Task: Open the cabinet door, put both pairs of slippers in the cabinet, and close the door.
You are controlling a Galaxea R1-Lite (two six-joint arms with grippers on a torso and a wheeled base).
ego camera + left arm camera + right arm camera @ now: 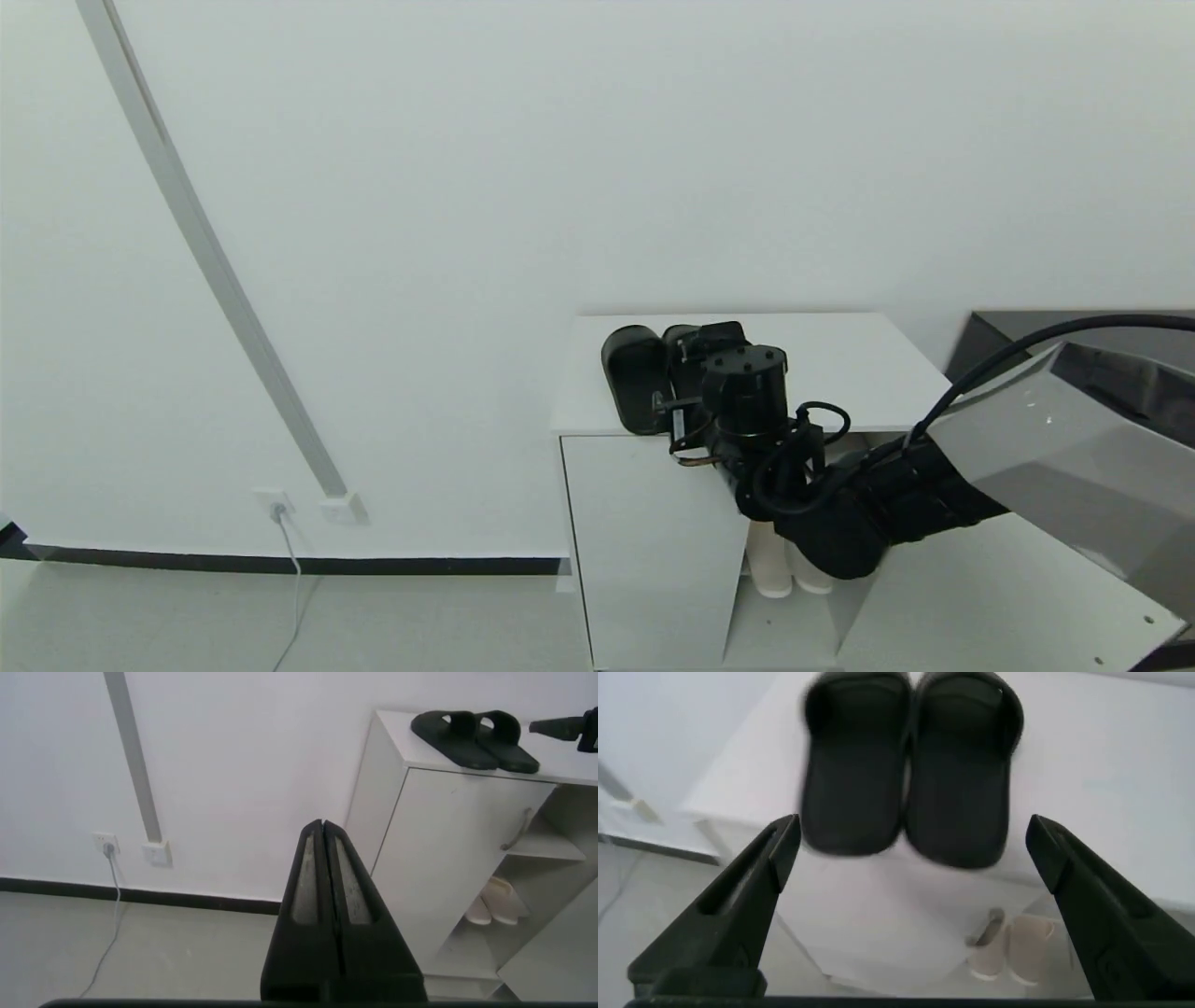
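Observation:
A pair of black slippers [642, 378] lies side by side on top of the white cabinet [840, 359], near its front left corner. My right gripper [913, 831] hangs open just in front of and above the black slippers [910, 761], with nothing between its fingers. The cabinet's right door [990, 597] stands swung open; the left door [653, 541] is closed. A pair of white slippers [784, 571] stands inside on a low shelf. My left gripper [322, 859] is shut and empty, about as high as the cabinet top, out in front and to the left of the cabinet [448, 849].
A wall socket with a hanging cable [277, 511] and a slanted white conduit [215, 261] are on the wall to the left. Bare floor [280, 616] lies left of the cabinet. A dark surface [1083, 327] adjoins the cabinet on the right.

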